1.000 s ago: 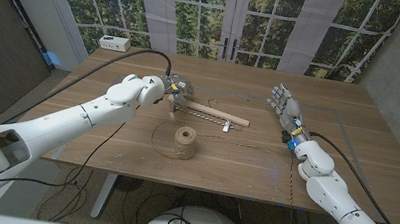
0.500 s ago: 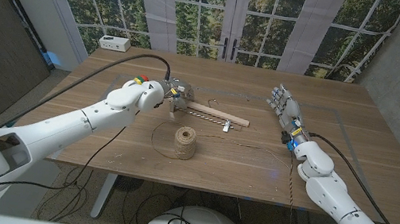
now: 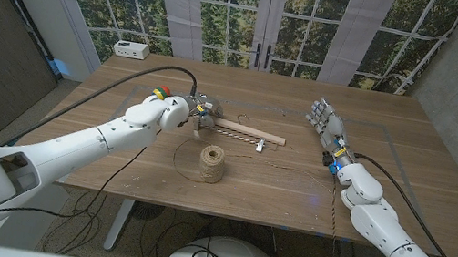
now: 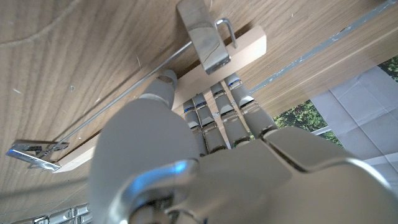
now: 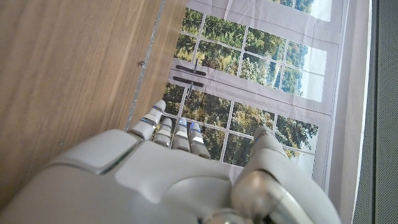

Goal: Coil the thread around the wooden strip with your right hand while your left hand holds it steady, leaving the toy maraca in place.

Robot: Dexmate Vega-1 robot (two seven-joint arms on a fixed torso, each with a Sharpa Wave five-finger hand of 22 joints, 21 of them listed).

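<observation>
Wooden strip (image 3: pixel 250 131) at frame centre has the left hand (image 3: pixel 196 108) closing around it near its end, to steady it for winding; right hand (image 3: pixel 326 120) waits open, upper right.

No legible text, label, brand, number or sign in any view. The white box (image 3: pixel 132 49) at the far left of the table (image 3: pixel 406 175) carries dark marks — too small to read. The left hand (image 3: pixel 196 107) and right hand (image 3: pixel 326 118) bear no readable marking; the coloured spots at their wrists are plain colour — no characters. The wooden strip (image 3: pixel 250 131) and the spool of thread (image 3: pixel 211 164) are unmarked.
</observation>
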